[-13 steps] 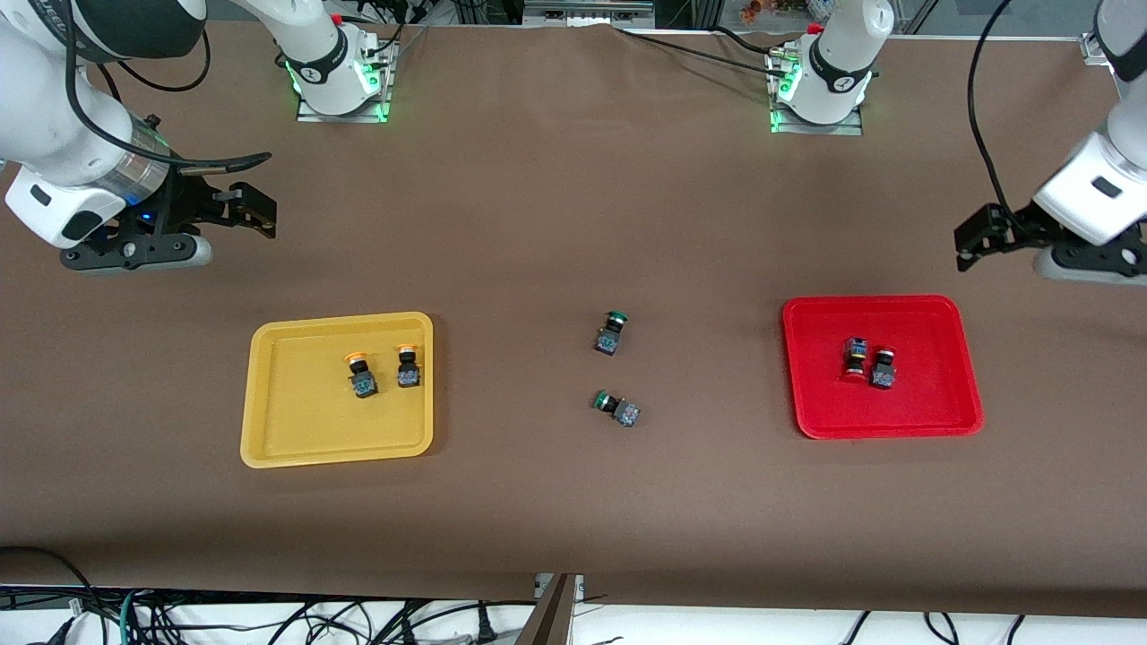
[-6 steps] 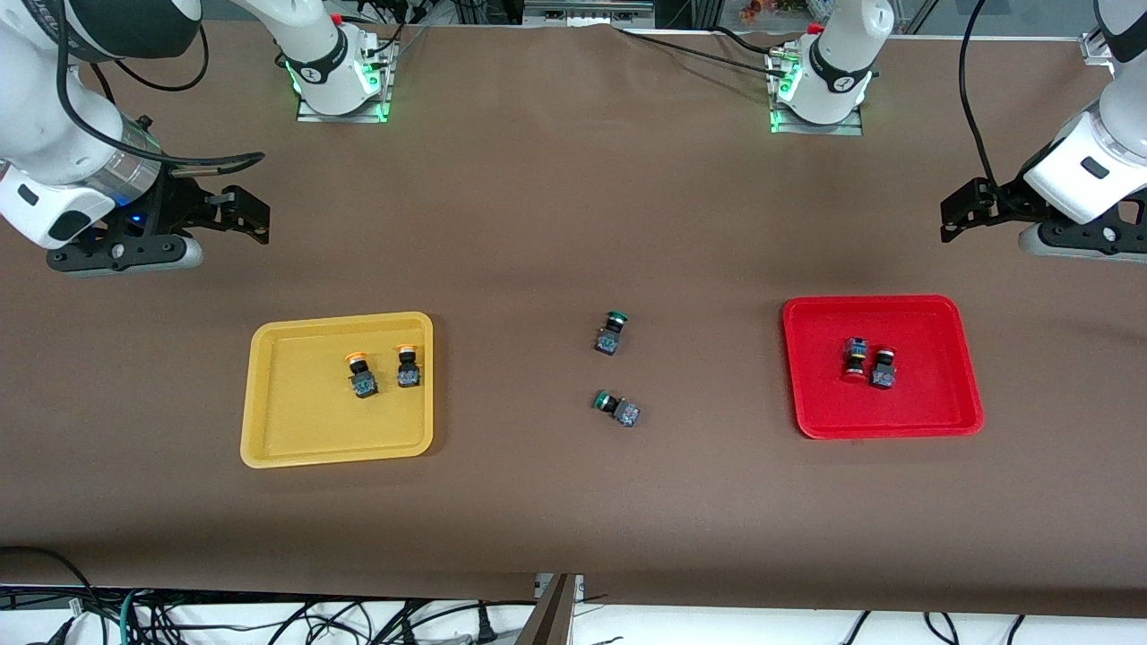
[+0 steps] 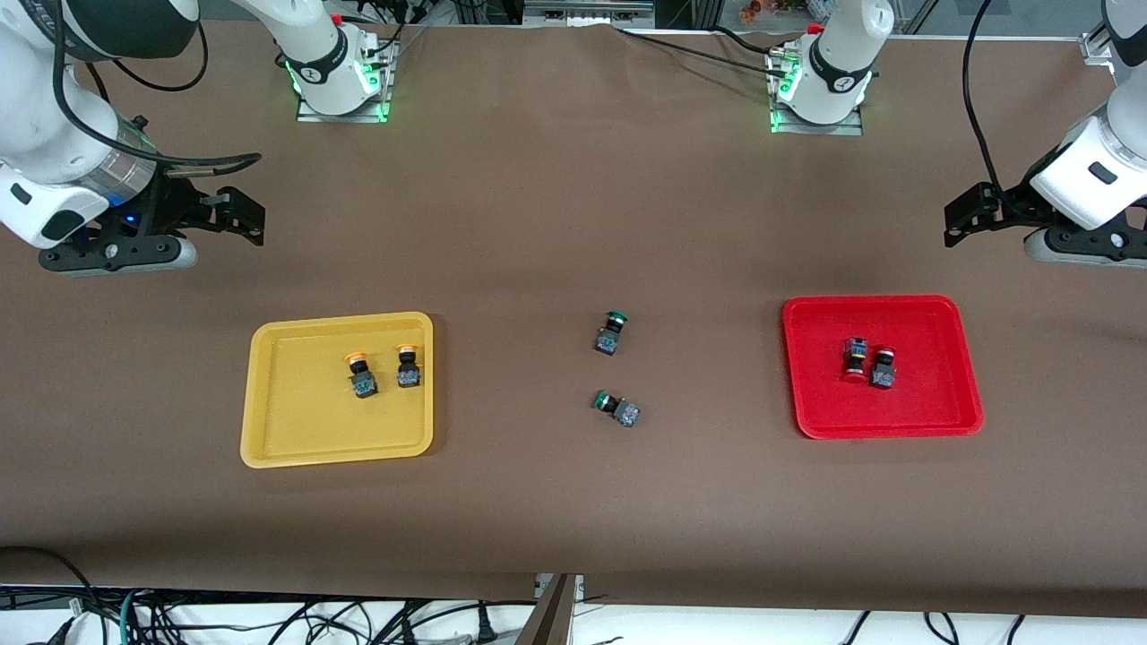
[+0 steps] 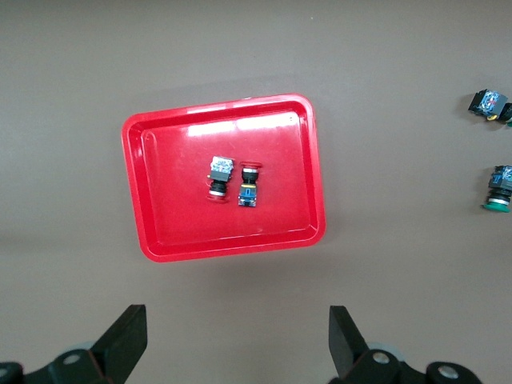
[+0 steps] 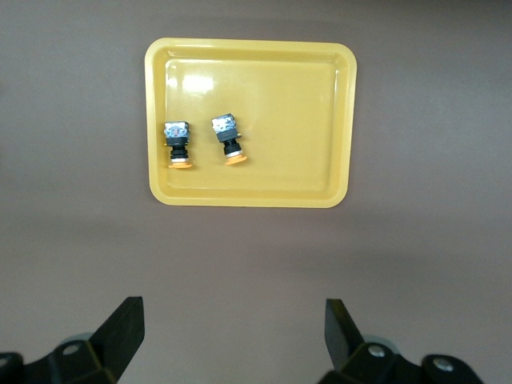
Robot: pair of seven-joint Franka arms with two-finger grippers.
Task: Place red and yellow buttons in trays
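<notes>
Two yellow-capped buttons [image 3: 361,374] [image 3: 408,366] lie side by side in the yellow tray [image 3: 305,425]. Two red-capped buttons [image 3: 855,357] [image 3: 884,367] lie together in the red tray [image 3: 936,394]. My right gripper [image 3: 242,217] is open and empty, up over bare table beside the yellow tray. My left gripper [image 3: 966,218] is open and empty, up over bare table beside the red tray. The left wrist view shows its open gripper [image 4: 238,336], the red tray [image 4: 160,208] and the red buttons [image 4: 219,178]. The right wrist view shows its open gripper [image 5: 232,332], the yellow tray [image 5: 304,120] and the yellow buttons [image 5: 178,144].
Two green-capped switches [image 3: 611,332] [image 3: 617,408] lie on the brown table mat between the trays; they also show in the left wrist view [image 4: 500,188]. The arm bases [image 3: 339,81] [image 3: 820,90] stand at the table's edge farthest from the front camera.
The left gripper has drawn a little away from the trays, toward the arm bases' edge. The buttons and trays have not moved.
</notes>
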